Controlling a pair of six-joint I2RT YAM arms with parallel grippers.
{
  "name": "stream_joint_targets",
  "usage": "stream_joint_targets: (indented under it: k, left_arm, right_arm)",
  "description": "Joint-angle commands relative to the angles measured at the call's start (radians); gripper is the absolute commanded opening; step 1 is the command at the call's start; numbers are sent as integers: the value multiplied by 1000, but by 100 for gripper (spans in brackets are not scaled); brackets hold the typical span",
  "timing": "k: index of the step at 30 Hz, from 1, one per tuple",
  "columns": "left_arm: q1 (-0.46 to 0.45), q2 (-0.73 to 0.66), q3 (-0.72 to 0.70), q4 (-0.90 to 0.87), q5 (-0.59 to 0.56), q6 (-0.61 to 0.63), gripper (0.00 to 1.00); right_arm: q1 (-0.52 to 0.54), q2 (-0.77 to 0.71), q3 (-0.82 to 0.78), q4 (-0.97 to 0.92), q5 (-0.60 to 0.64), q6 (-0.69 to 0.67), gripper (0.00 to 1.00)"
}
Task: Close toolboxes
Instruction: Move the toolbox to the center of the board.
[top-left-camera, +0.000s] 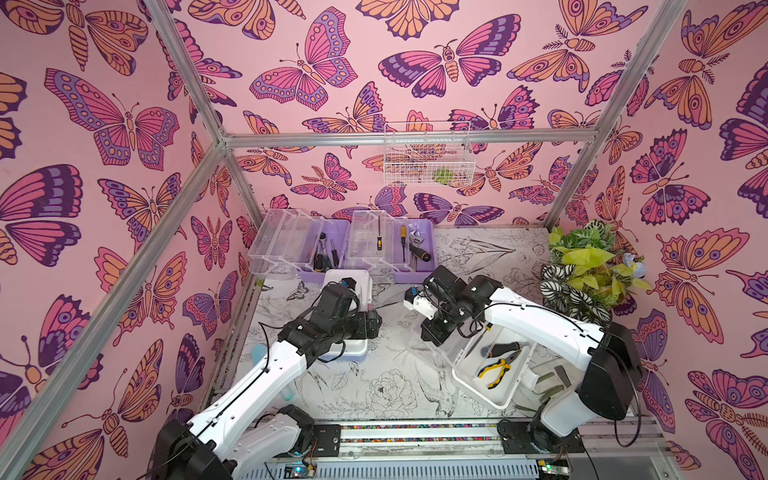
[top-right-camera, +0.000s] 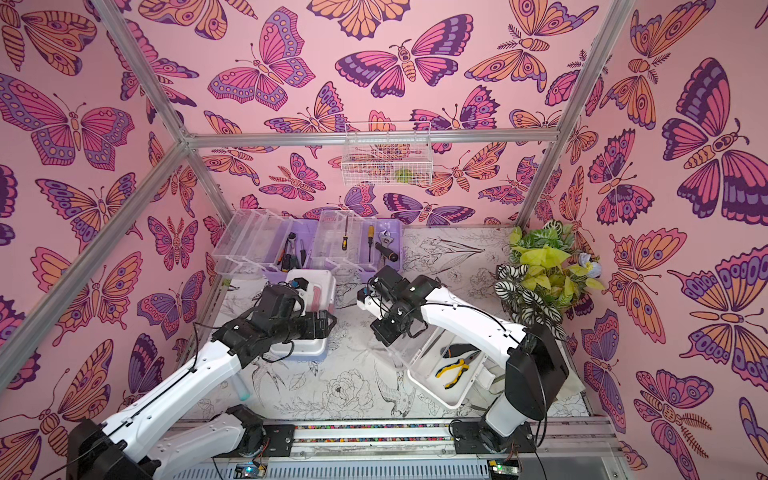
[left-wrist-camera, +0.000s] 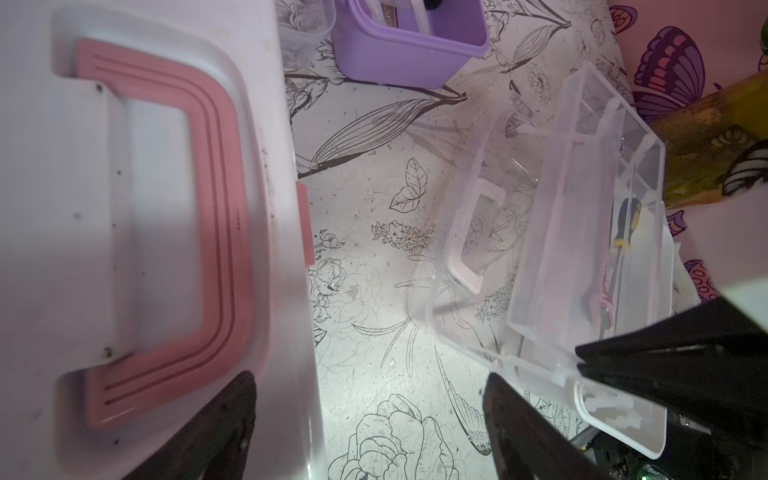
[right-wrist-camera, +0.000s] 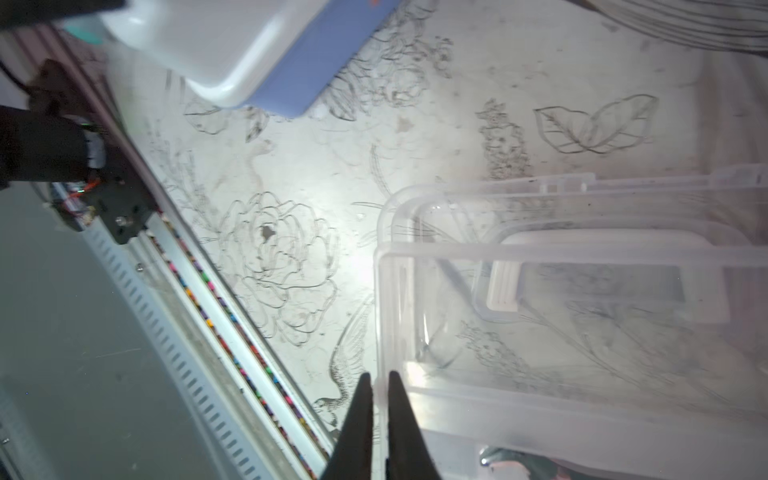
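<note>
Two purple toolboxes (top-left-camera: 340, 232) (top-left-camera: 428, 232) stand at the back, their clear lids (top-left-camera: 282, 241) (top-left-camera: 365, 241) thrown open and tools inside. The light blue toolbox (top-left-camera: 355, 286) lies under my left arm, its white lid (left-wrist-camera: 124, 208) down and pink handle (left-wrist-camera: 216, 208) flat. My left gripper (left-wrist-camera: 370, 415) is open over that box's edge, one finger (left-wrist-camera: 232, 419) above the lid. The white toolbox (top-left-camera: 478, 395) holds pliers (top-left-camera: 498, 365). Its clear lid (right-wrist-camera: 561, 332) is tilted up, and my right gripper (right-wrist-camera: 379, 399) pinches the lid's rim.
A leafy plant (top-left-camera: 590, 266) fills the back right corner. A white wire basket (top-left-camera: 428, 153) hangs on the back wall. The arms' mounting rail (top-left-camera: 415, 432) runs along the front edge. Flower-printed table (top-left-camera: 374, 386) lies between the two front boxes.
</note>
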Motion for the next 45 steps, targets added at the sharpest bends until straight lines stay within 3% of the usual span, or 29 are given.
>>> stream_joint_targets:
  k: [1,5,8,14,20,30,38,45]
  left_arm:
    - [7,5,-15,-18,28,-3,84]
    - [7,33,5,-7,41,13,84]
    - [6,53,28,1,56,27,83]
    - [7,118,74,45,92,64,84]
    - [7,198,132,49,128,108,84]
    - [7,219,121,57,147,120,84]
    - [8,210,89,69,144,105,84]
    - [7,197,66,69,142,75,82]
  right_arm:
    - [7,-74,61,-17,-58,52,40]
    - [-60,-159,80,-120,270,321,47]
    - [-197,-247,23,-307,530,592,49]
    - [-462,-519,-265,-295,635,759,62]
    - [-540,-478,-380,-208,587,789,67]
    - [-563,-362,-489,-99,564,772,63]
    - [-550,-225,-448,127,369,600,41]
    - [-540,-47,-275,187,178,393,40]
